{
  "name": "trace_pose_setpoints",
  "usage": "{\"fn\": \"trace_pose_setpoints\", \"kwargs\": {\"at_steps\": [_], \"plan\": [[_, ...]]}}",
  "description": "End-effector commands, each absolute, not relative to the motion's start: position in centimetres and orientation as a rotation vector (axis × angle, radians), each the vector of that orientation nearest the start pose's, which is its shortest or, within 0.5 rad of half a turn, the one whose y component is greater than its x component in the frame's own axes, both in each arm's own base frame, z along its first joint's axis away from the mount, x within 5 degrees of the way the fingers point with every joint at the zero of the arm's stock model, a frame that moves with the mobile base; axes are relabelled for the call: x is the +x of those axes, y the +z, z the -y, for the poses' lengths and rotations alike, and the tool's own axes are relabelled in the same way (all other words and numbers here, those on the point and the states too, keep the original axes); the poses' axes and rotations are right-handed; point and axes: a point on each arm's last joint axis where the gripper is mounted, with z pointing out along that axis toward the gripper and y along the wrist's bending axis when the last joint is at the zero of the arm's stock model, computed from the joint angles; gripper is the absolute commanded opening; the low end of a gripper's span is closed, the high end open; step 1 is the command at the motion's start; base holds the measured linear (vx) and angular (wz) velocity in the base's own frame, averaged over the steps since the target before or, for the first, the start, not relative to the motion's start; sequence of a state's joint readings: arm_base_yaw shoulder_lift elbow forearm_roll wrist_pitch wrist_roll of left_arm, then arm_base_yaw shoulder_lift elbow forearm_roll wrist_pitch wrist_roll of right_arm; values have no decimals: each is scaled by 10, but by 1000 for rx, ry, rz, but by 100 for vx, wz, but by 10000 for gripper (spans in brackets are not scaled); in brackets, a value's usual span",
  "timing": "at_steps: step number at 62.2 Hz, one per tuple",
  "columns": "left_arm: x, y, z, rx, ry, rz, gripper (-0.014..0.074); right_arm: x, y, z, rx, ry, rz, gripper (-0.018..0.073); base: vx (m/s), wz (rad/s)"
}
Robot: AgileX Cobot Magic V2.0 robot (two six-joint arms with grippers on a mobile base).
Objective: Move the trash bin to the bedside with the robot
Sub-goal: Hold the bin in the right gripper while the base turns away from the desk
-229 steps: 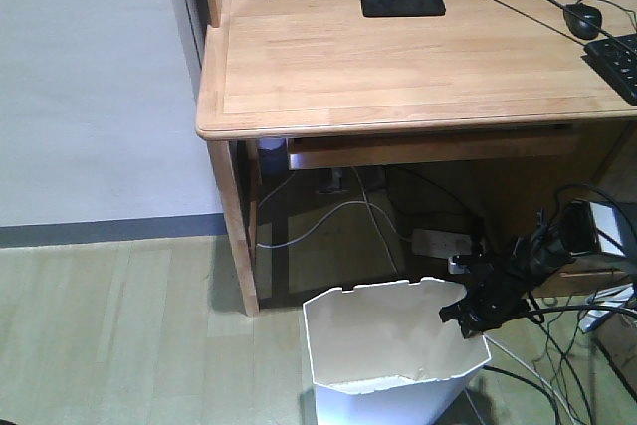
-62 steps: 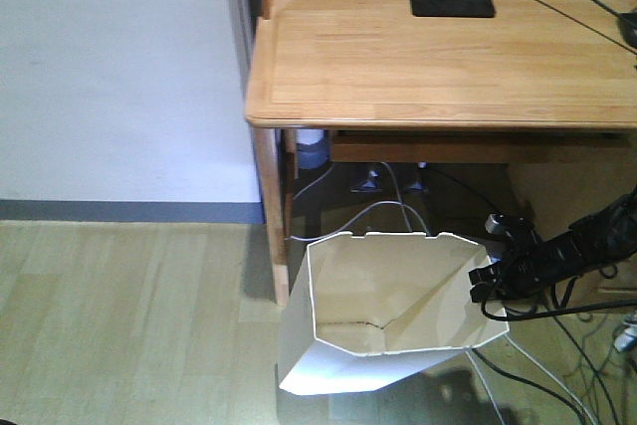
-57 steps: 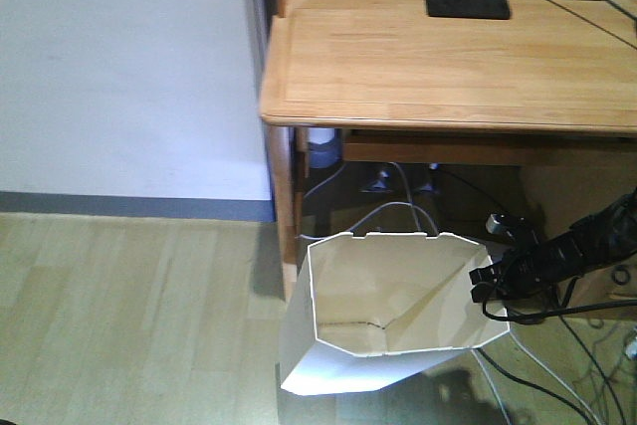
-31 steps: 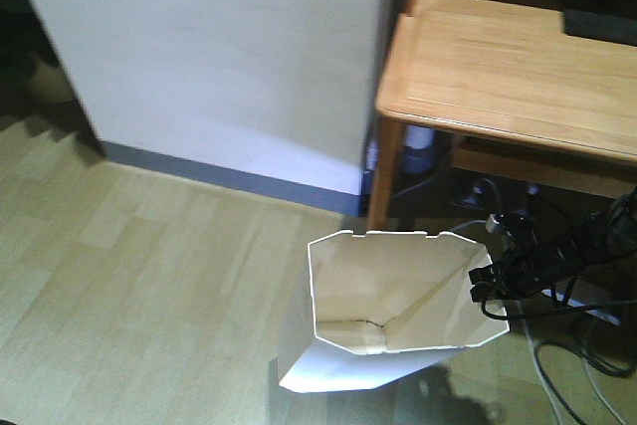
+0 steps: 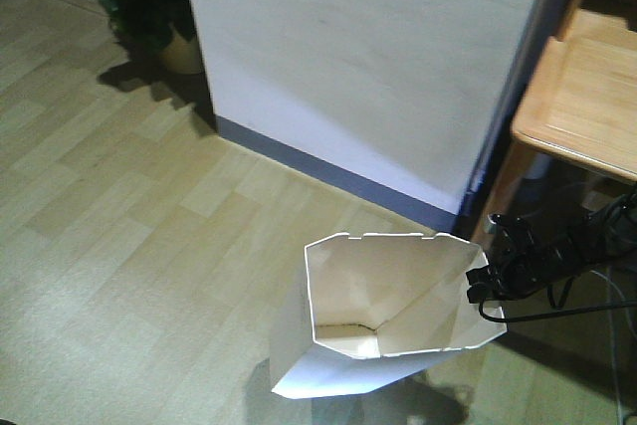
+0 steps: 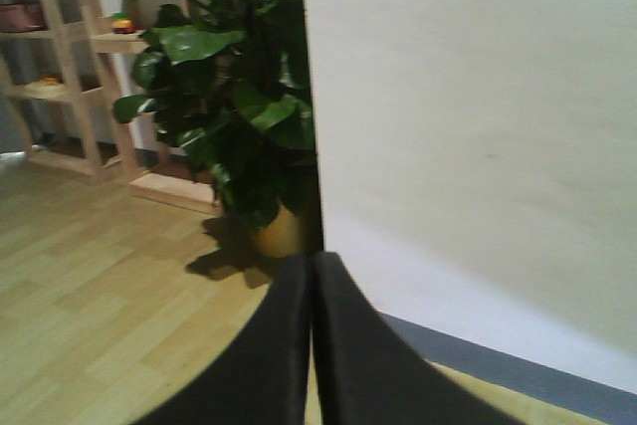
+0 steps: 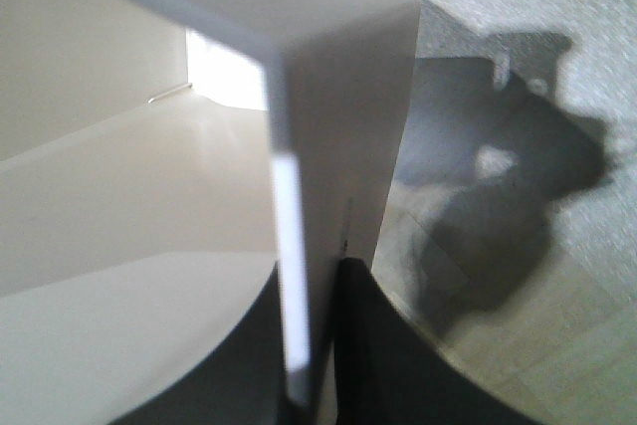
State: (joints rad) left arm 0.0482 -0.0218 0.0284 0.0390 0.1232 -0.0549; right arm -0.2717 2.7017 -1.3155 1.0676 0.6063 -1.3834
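Right tool (image 5: 484,284) stays clamped on trash bin (image 5: 393,291) rim. Desk (image 5: 582,111) has slid to frame's right edge, so base probably turning, carry under way. Left tool (image 6: 313,335) pinched shut, empty.

The front view looks steeply down on the trash bin (image 5: 388,286); the right wrist view sits close against its rim; the left wrist view faces the plant (image 6: 234,106).

right arm (image 5: 587,241) is slim, jointed and all black, with loose black cables (image 5: 513,318) looping off it; left end effector (image 6: 312,264) is just two smooth matte black fingers (image 6: 348,355), rounded at the tips
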Motion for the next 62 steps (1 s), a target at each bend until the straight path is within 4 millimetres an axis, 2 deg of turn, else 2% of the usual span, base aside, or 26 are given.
{"fn": "trace_pose_setpoints", "kwargs": {"at_steps": [1, 37, 62], "plan": [[54, 208, -3, -56, 19, -1514, -6, 373, -64, 43, -167, 999, -2772, -5, 6, 42], [54, 208, -3, -56, 19, -1514, -6, 373, -64, 43, -167, 999, -2772, -5, 10, 43], [54, 208, -3, -56, 19, -1514, -6, 373, -64, 43, -167, 999, -2772, -5, 15, 61]]}}
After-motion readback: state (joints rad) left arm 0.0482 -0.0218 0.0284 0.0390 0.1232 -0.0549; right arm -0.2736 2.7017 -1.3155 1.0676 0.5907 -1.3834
